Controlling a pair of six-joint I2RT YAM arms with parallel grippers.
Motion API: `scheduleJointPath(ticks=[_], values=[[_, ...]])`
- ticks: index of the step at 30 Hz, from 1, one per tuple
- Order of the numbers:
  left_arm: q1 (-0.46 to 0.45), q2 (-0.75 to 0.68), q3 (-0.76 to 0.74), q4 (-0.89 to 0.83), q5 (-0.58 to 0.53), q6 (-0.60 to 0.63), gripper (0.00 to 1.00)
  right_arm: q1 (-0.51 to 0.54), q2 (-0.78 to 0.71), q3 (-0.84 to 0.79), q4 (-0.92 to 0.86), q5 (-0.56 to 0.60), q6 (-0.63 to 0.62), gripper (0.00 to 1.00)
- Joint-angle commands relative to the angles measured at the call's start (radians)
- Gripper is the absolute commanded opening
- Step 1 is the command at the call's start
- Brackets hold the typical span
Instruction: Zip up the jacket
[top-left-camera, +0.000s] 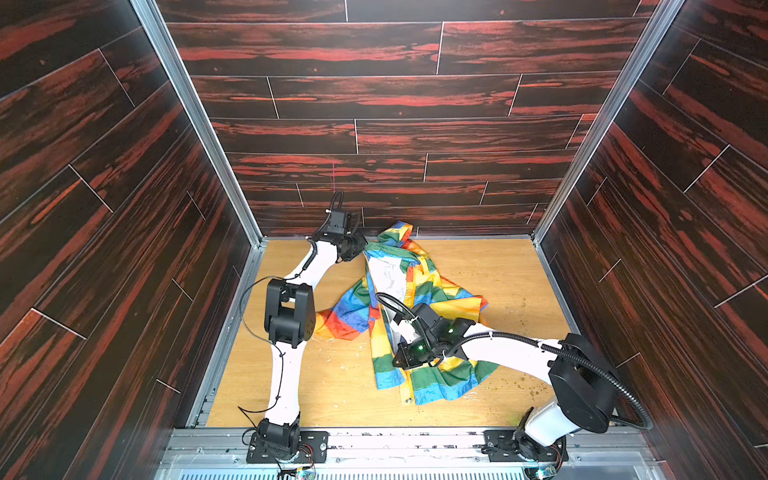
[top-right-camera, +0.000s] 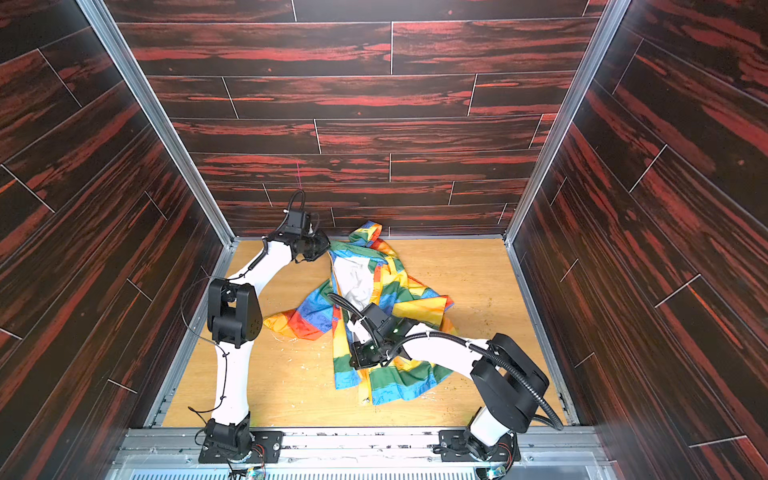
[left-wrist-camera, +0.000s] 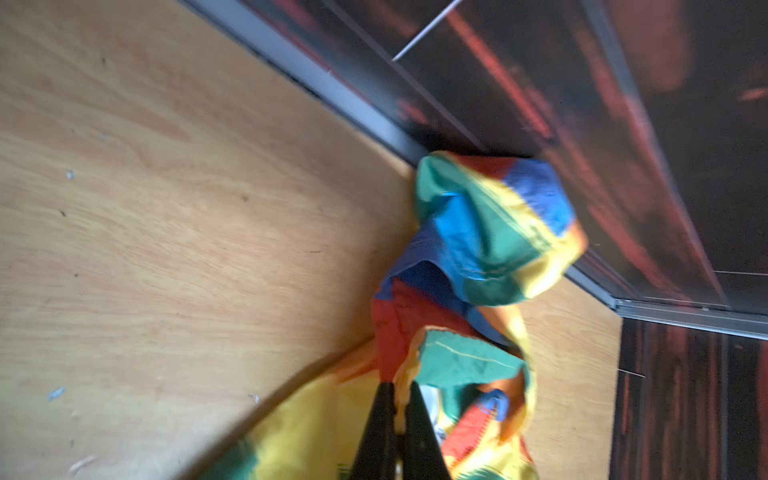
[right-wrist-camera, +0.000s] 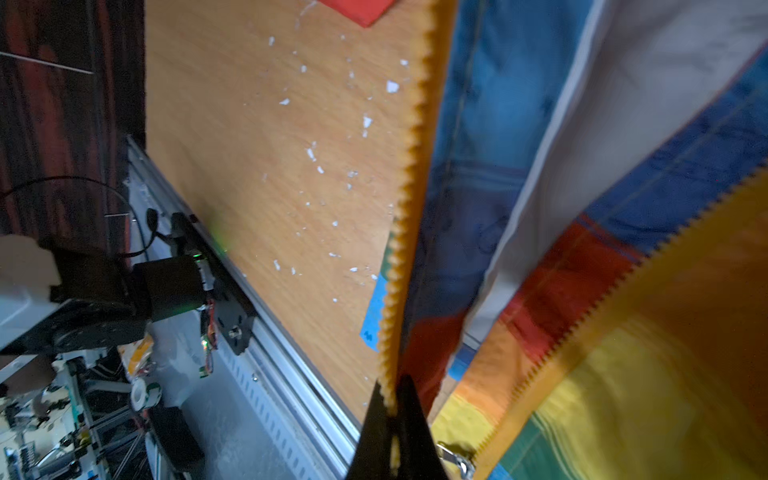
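By the back wall (top-left-camera: 374, 187), the jacket (top-left-camera: 415, 291) lies open on the counter (top-left-camera: 498, 270), hood end nearest the wall. Left gripper (left-wrist-camera: 401, 399) pinches the jacket's yellow front edge there. Right gripper (right-wrist-camera: 392, 415) pinches the yellow tooth row (right-wrist-camera: 409, 187) farther from the wall. Still the alignment step, I'd say. Next: feed that row into the slider (right-wrist-camera: 455, 457).

We see both top views bright and sharp, edges bowed; beyond the left gripper (left-wrist-camera: 400, 386) the wall (left-wrist-camera: 540, 104) blurs; the right wrist view is dim.

Light wood tabletop (top-left-camera: 503, 270), dark red plank walls (top-left-camera: 374, 95) around it. White flecks (right-wrist-camera: 309, 154) and greenish crumbs (top-left-camera: 534, 388) scattered on it.
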Motion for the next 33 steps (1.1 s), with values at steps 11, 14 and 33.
scheduleJointPath(ticks=[11,14,33], values=[[-0.082,0.293,0.563,-0.183,-0.005,-0.024,0.00,0.033,-0.049,-0.123,0.183,-0.172,0.097,0.00],[-0.108,0.361,0.602,-0.155,-0.012,-0.058,0.00,0.029,-0.071,-0.172,0.206,-0.163,0.118,0.00],[-0.183,0.554,0.576,0.145,0.052,-0.236,0.47,0.003,-0.080,-0.334,0.296,-0.150,0.212,0.18]])
